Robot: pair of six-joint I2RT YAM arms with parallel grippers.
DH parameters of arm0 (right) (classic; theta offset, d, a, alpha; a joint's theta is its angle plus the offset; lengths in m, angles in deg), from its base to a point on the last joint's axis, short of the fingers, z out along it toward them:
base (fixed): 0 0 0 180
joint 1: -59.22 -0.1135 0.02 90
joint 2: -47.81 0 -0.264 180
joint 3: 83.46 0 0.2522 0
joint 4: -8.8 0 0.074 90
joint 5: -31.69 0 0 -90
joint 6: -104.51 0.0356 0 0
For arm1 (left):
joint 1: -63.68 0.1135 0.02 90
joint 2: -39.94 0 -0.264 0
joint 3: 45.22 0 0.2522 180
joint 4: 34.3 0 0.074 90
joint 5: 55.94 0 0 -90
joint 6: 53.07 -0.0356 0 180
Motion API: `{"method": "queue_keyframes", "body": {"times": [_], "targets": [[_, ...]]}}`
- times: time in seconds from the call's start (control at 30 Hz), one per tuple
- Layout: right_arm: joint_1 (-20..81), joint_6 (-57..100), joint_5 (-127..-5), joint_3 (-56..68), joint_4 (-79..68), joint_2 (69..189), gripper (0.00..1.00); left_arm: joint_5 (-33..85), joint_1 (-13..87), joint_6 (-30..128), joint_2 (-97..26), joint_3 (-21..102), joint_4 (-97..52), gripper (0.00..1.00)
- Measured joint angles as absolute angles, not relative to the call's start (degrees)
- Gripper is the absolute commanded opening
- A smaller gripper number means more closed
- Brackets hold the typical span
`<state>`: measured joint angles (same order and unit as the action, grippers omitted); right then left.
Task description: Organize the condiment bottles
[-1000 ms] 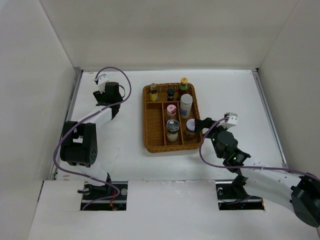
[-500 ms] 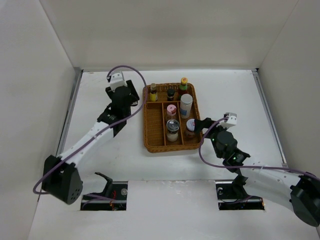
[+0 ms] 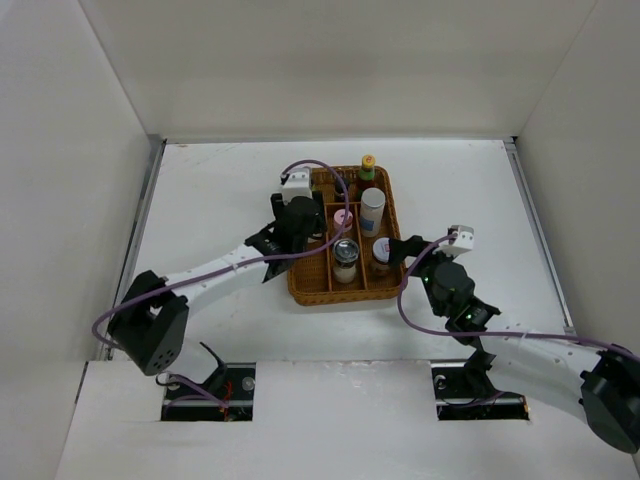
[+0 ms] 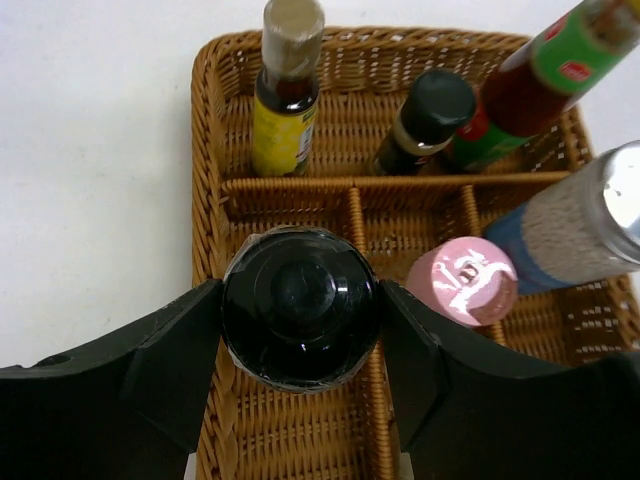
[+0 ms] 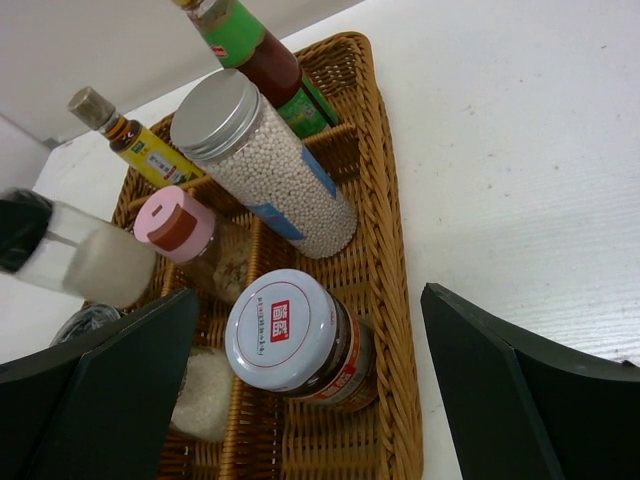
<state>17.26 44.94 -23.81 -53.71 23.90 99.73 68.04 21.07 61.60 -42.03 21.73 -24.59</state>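
Left gripper (image 4: 300,315) clamps a black-capped bottle (image 4: 300,285) above the wicker tray (image 4: 206,200), with a pink-lidded jar (image 4: 462,282) just to its right. Right gripper (image 5: 310,330) stands wide apart.

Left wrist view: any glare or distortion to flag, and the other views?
Left wrist: glare on the glossy black cap; the tall green-labelled bottle leans outward, lens distortion. Right wrist: sharp, evenly lit, white-lidded glass jar crisp. Top external: diffuse light, faint shadows, brown wicker tray small.

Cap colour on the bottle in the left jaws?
Glossy black cap on that bottle; best in the left wrist view.
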Motion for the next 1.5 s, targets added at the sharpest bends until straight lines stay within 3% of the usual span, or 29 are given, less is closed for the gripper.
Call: {"method": "queue_keyframes", "body": {"times": [0.23, 0.37, 0.43, 0.57, 0.77, 1.1, 1.5], "targets": [[17.3, 44.9, -23.5, -53.7, 23.9, 99.4, 1.0, 68.2, 23.2, 62.3, -48.8, 20.4, -29.5, 0.41], [17.3, 44.9, -23.0, -53.7, 23.9, 99.6, 1.0, 69.2, 23.2, 62.4, -52.4, 19.9, -34.6, 0.52], [17.3, 44.8, -22.6, -53.7, 23.9, 99.3, 1.0, 69.4, 23.1, 62.3, -52.5, 19.9, -35.3, 0.63], [17.3, 44.8, -21.9, -53.7, 24.0, 98.1, 1.0, 69.2, 23.2, 62.8, -52.1, 19.1, -37.2, 1.0], [17.3, 44.8, -20.5, -53.7, 24.1, 97.7, 1.0, 69.0, 23.2, 62.6, -44.2, 15.9, -37.2, 1.0], [17.7, 44.8, -16.9, -53.7, 24.0, 96.1, 1.0, 69.0, 29.1, 63.0, -19.9, 6.8, -38.9, 1.0], [19.4, 46.3, -13.2, -53.7, 17.8, 87.8, 1.0, 59.8, 53.1, 78.4, -16.9, -10.1, -22.4, 1.0]]}}
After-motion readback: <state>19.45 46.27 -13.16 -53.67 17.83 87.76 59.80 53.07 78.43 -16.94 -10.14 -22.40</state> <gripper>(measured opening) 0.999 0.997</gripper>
